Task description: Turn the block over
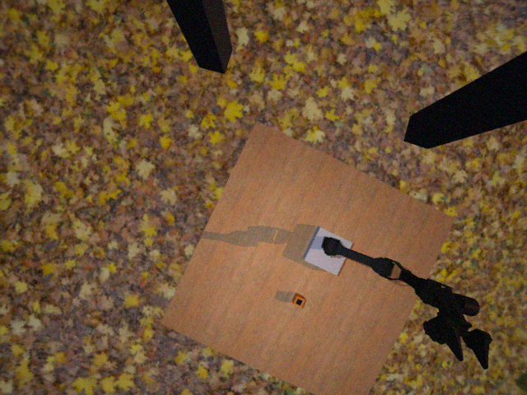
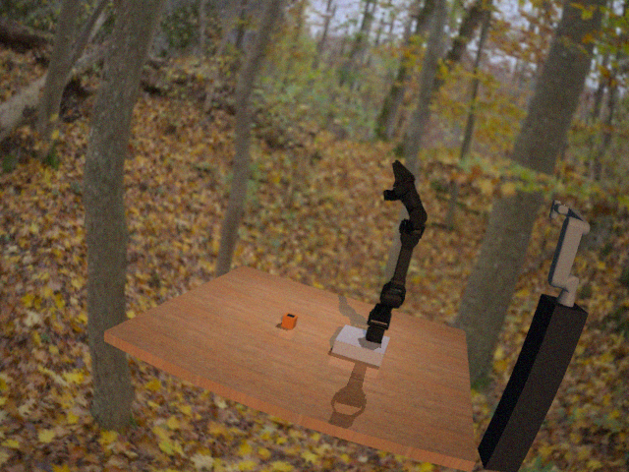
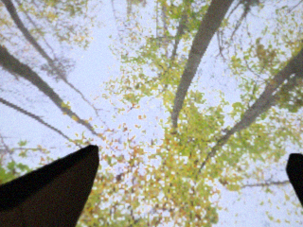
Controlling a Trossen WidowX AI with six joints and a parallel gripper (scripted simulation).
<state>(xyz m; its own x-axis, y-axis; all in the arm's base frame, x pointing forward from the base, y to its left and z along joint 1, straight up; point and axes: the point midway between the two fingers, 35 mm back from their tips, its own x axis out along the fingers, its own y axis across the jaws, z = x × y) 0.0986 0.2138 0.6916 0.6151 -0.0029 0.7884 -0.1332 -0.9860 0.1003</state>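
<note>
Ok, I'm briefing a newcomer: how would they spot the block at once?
Find the wooden table among the fallen leaves, then the pale base plate under the black arm. The block sits apart from it on the bare wood: a small orange cube, the only loose thing there, with a dark square on top.

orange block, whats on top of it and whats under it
The orange block shows a dark square mark on its upper face, with nothing resting on it. It sits directly on the wooden table; its underside is hidden. The open claw is far off.
</note>
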